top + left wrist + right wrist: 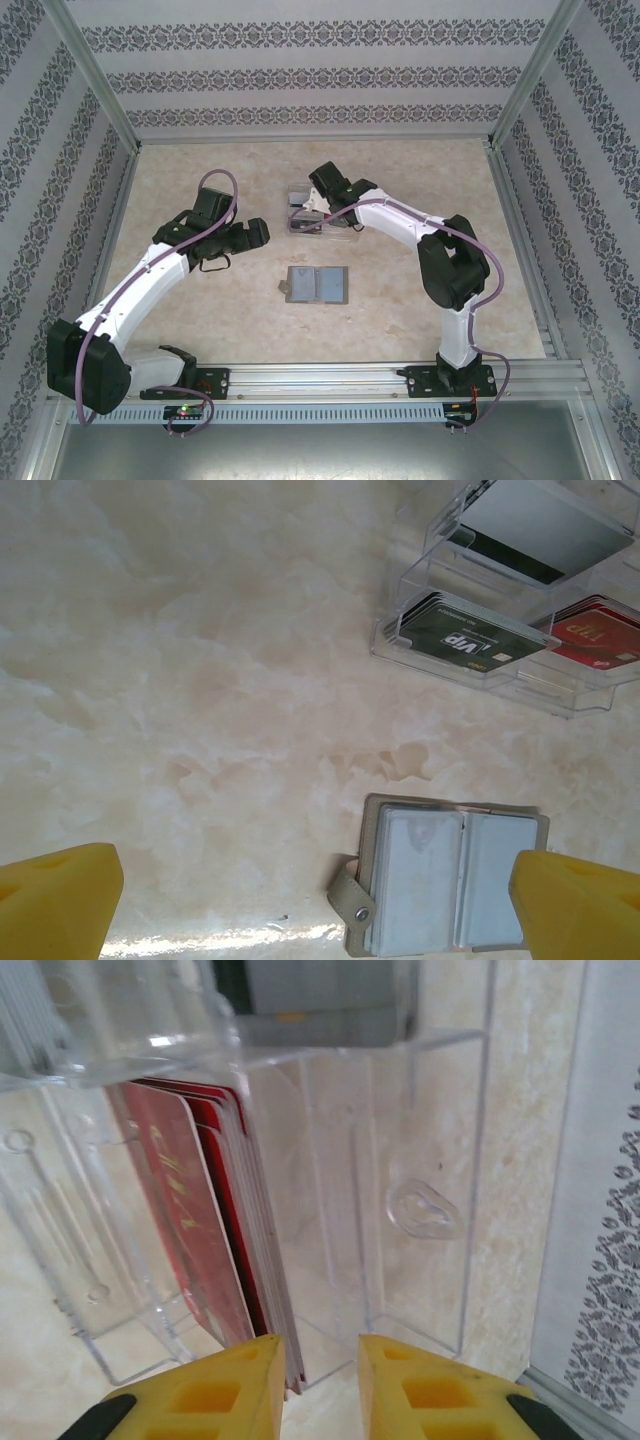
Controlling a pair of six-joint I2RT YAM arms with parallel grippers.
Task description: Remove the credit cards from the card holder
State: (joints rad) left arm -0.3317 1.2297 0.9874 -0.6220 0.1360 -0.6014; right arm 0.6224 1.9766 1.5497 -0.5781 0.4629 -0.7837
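Card holder [315, 285] lies open and flat on the table [200, 320], about mid-table between the two arms, pale pockets facing up, strap [350, 900] sticking out at its left edge; cannot tell whether any cards sit in the pockets. Far of it and apart from it is the clear box [335, 222]. Red cards [200, 1230] stand on edge as a leaning stack in one section of the box, dark green card [465, 635] in the section beside them, grey card [545, 525] in another section behind. Right gripper [322, 1385] is over the box, yellow fingers parted by a narrow gap, the near corner of the red stack right at one finger's inner face, other finger clear of it, nothing pinched. Left gripper [315, 905] hangs above the table left of the box, jaws spread wide and holding nothing, the card holder's right end next to one fingertip in the left wrist view.
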